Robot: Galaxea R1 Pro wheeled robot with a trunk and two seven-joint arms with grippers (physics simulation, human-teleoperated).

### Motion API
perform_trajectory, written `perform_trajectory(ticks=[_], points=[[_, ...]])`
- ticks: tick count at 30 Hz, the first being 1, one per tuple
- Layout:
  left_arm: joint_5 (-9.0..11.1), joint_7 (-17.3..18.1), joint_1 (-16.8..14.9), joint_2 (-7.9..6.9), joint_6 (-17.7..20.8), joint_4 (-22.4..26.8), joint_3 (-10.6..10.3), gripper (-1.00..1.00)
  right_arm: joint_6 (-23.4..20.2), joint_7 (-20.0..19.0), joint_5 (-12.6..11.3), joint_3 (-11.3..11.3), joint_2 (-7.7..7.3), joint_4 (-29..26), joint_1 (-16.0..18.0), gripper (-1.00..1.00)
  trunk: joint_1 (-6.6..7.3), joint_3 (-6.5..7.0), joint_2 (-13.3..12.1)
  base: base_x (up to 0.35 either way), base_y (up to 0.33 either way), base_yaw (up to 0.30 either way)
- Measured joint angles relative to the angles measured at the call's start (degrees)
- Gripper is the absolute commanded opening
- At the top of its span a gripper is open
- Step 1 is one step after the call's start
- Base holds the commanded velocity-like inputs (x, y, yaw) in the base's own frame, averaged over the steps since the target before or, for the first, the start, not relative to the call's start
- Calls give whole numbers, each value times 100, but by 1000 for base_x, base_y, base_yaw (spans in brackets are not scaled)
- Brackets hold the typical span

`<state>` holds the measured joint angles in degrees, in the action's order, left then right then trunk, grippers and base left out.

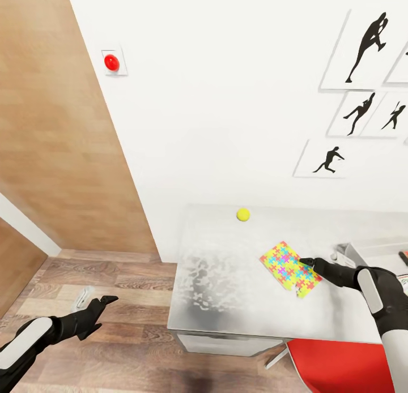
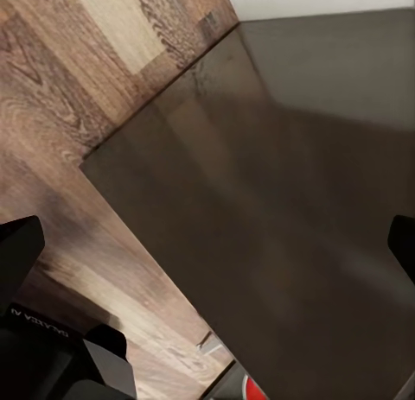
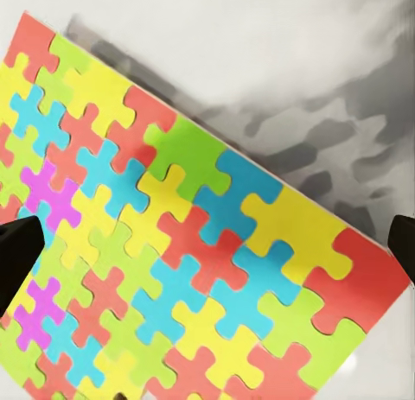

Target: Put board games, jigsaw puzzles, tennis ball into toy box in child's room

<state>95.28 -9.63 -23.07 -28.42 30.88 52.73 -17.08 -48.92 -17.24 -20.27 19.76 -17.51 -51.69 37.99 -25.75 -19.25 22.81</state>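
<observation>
A multicoloured jigsaw puzzle [image 1: 287, 265] lies flat on the pale grey table [image 1: 226, 280], near its right side. My right gripper [image 1: 307, 262] hovers at the puzzle's right edge. In the right wrist view the jigsaw puzzle [image 3: 199, 236] spreads beneath the open right gripper [image 3: 207, 249], with the fingertips [image 3: 17, 257] apart and holding nothing. The tennis ball [image 1: 243, 214] rests near the table's back edge by the wall. A light grey corner of the toy box [image 1: 345, 250] pokes out behind my right arm. My left gripper [image 1: 100, 302] hangs open over the wooden floor, left of the table.
A red chair seat [image 1: 334, 364] sits below the table's front edge on the right. A wooden panel [image 1: 56, 127] rises at the left. In the left wrist view, a dark panel [image 2: 285, 201] meets the plank floor [image 2: 78, 89].
</observation>
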Motion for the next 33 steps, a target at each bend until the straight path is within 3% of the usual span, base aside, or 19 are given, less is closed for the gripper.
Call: perform_trajectory(ticks=[8, 33], points=[[2, 1, 0, -1, 0, 0, 0, 100, 193, -6, 5, -1, 0, 66, -1, 100, 0, 0, 0, 0, 0, 0], [7, -3, 0, -3, 0, -7, 1, 100, 247, -16, 0, -5, 0, 77, -1, 100, 0, 0, 0, -2, 22, 0]])
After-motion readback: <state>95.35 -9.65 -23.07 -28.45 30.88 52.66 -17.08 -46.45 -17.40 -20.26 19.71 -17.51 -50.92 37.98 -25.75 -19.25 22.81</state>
